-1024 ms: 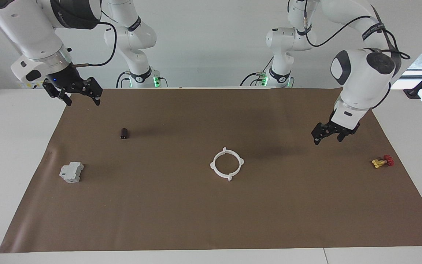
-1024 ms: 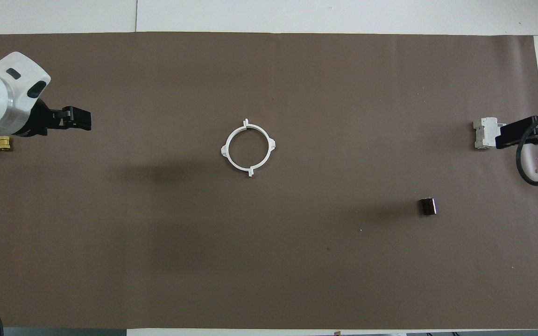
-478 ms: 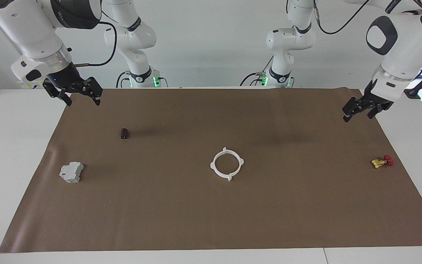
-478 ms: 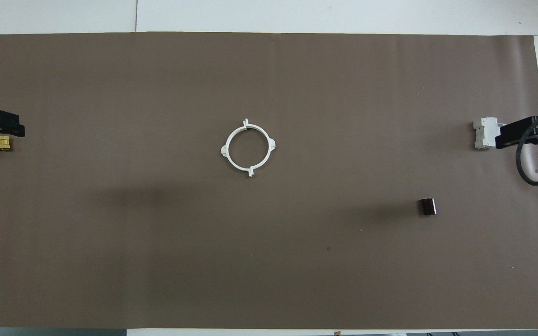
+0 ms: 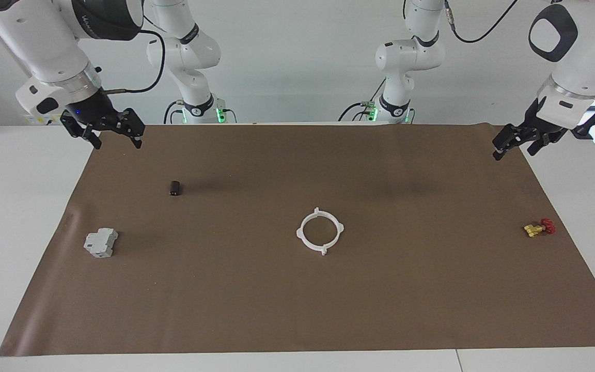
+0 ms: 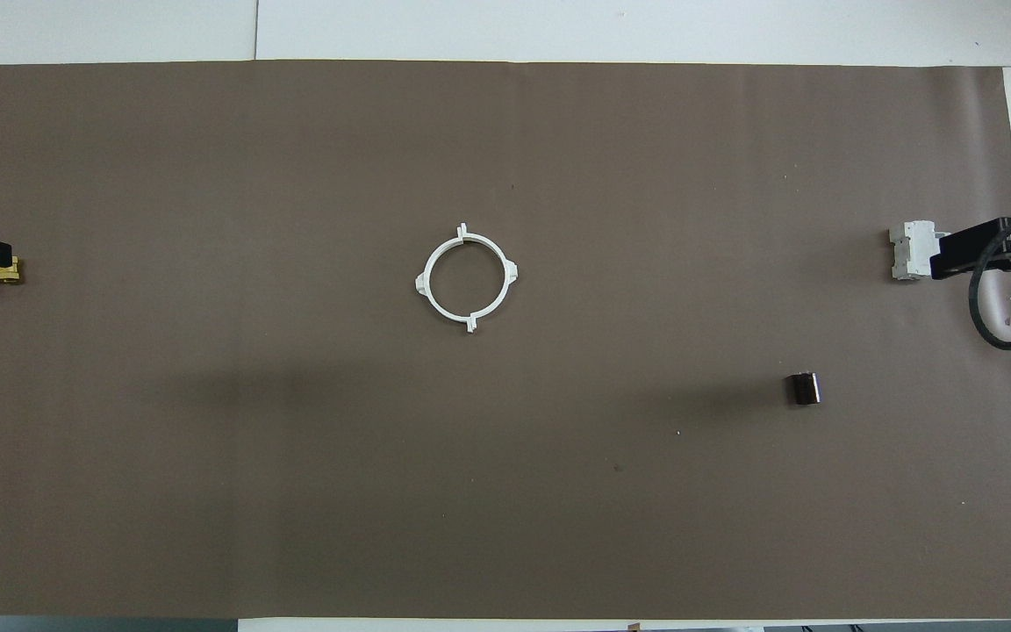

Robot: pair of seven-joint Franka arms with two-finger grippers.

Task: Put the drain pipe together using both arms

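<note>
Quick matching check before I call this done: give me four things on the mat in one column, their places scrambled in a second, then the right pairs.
Things:
1. white ring
2. grey block
3. dark cylinder
4. brass valve with red handle

Places:
A. at the left arm's end of the mat
B. middle of the mat, both halves joined
C. at the right arm's end, farther from the robots than the cylinder
D. toward the right arm's end, nearer to the robots than the block

Pairs: 1-B, 2-C, 3-D, 4-A

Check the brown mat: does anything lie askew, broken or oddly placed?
Nothing stands out. The thin white plastic ring lies flat and closed at mid-mat; the grey boxy block, small dark cylinder and red-and-yellow valve rest apart, undamaged.
</note>
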